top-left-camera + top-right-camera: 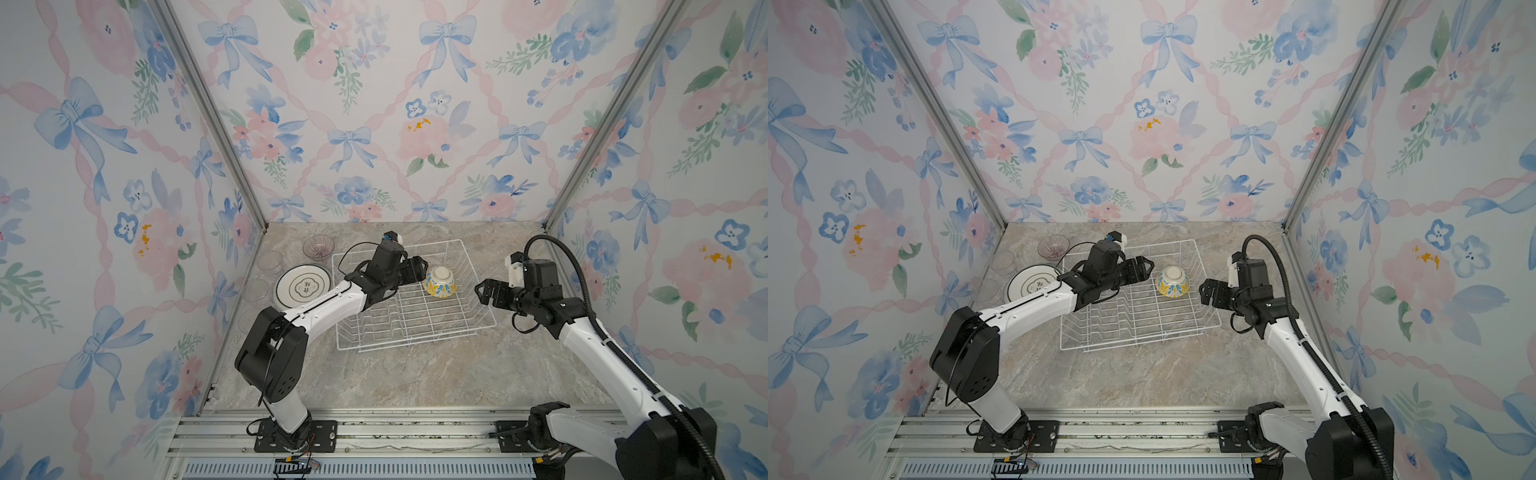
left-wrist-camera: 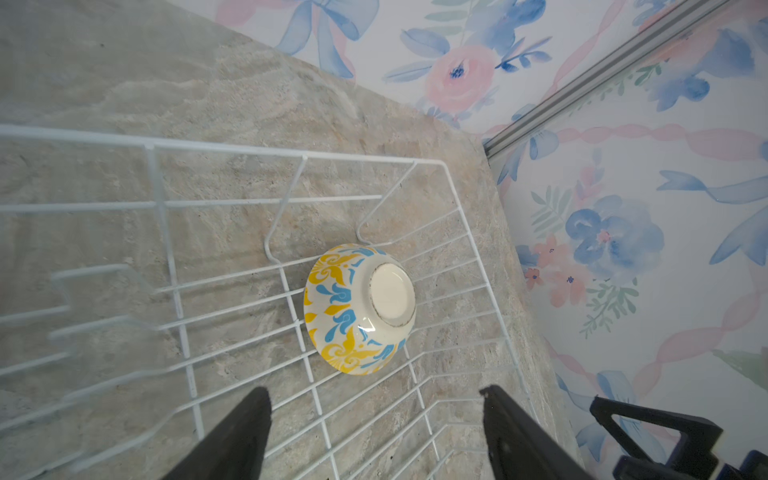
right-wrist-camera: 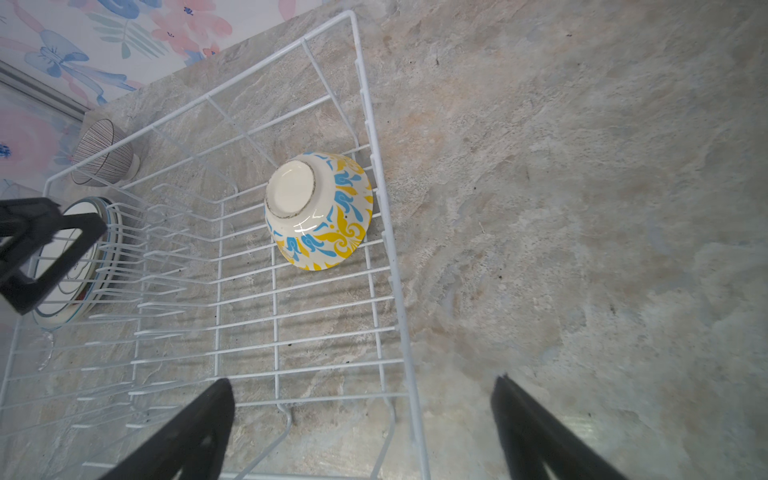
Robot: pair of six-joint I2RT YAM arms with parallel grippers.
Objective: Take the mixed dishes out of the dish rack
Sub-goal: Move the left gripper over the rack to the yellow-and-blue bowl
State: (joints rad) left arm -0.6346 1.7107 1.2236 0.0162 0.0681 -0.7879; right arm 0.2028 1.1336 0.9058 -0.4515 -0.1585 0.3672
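Right of centre in both top views, 1 bowl (image 1: 439, 281) sits upside down in the rack (image 1: 415, 332): glazed, slippery, breakable; best pinched across its rim. Both grippers, left (image 1: 419, 266) and right (image 1: 482, 293), gape empty.

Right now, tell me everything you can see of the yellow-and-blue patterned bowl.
The glossy, ceramic-looking yellow-and-blue patterned bowl lies upside down, slightly tilted, its plain cream foot ring up. It rests on the floor wires of the white wire dish rack, near the rack's right wall, the only dish inside. Neither pincer touches it.
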